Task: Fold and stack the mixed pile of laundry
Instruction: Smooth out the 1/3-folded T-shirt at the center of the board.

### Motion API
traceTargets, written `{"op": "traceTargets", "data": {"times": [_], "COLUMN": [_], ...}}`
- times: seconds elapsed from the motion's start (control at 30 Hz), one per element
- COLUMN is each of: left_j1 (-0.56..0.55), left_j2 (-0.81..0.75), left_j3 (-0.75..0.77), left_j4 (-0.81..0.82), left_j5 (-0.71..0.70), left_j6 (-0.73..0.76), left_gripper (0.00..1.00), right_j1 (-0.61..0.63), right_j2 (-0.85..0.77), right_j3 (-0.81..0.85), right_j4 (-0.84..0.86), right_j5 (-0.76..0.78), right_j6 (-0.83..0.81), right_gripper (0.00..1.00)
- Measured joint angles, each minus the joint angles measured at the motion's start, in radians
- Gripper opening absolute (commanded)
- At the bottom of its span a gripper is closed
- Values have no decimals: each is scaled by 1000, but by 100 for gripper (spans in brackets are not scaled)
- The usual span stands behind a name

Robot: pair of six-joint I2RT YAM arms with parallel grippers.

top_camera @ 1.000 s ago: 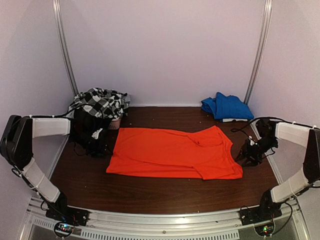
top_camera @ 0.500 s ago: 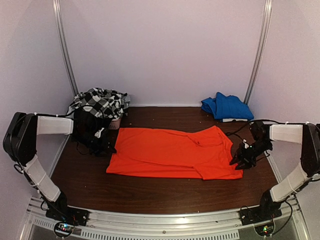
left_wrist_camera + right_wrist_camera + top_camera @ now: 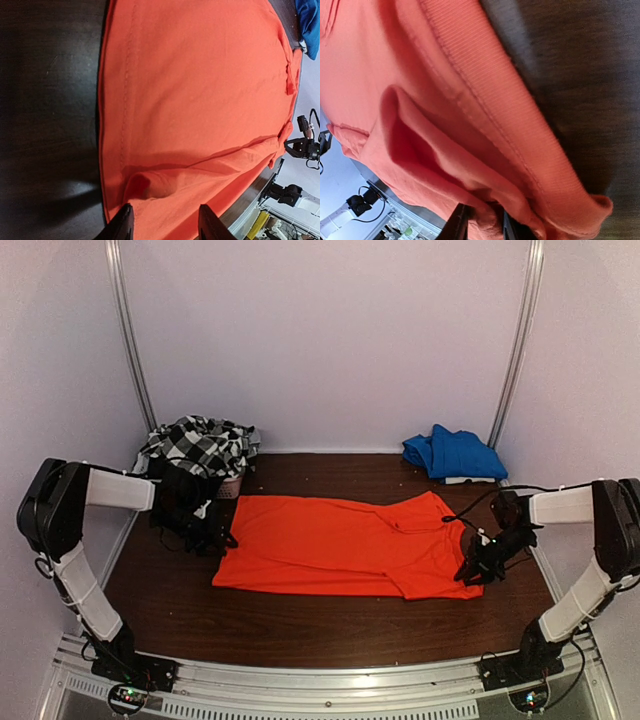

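The orange-red garment (image 3: 345, 545) lies spread flat on the brown table (image 3: 300, 625). My left gripper (image 3: 222, 537) is low at its left edge. In the left wrist view the left gripper (image 3: 165, 226) stands open, fingertips (image 3: 123, 222) hovering above the cloth (image 3: 200, 100) just short of a small raised wrinkle. My right gripper (image 3: 470, 570) is at the garment's right edge. In the right wrist view the right gripper (image 3: 485, 226) has its jaws pinched on a bunched fold of the orange cloth (image 3: 445, 100) beside the ribbed hem. The black-and-white checked garment (image 3: 200, 445) is heaped at the back left.
The checked cloth lies over a small white basket (image 3: 232, 486), with dark cloth below it that blends with my left arm. A folded blue garment (image 3: 455, 453) sits at the back right corner. Metal posts and pale walls close in the table.
The right gripper slid left onto the garment's right edge and its jaws narrowed onto the cloth. The left gripper moved right to the left edge, still open.
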State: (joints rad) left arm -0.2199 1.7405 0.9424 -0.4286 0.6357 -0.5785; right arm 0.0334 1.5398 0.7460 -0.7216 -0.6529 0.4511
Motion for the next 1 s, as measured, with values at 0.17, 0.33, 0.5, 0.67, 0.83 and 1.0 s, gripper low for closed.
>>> {"op": "traceTargets", "data": {"times": [0.17,0.33,0.5,0.67,0.83,1.0], "left_j1": [-2,-8,-13,-13,-15,-18], "left_j2": [37,55,76,97,89,80], "left_j3": [16,35,50,80,89,158], "left_j4": [9,16,10,-16,-43,-109], "left_j5": [3,10,12,3,-9,-36], "left_j6": [-21,-40,-60,-62,-43,65], "left_gripper": [46,42,31,30,40,46], "right_j1": [0,0,2,2,2,2], "right_j2": [24,45,52,68,81,92], "right_j3": [0,3,11,29,44,53], "right_j4": [19,30,32,34,37,38], "right_j5": [-14,-29,-29,-28,-27,-29], "right_j6": [-1,2,1,0,0,1], "right_gripper": [7,0,0,0,0,0]}}
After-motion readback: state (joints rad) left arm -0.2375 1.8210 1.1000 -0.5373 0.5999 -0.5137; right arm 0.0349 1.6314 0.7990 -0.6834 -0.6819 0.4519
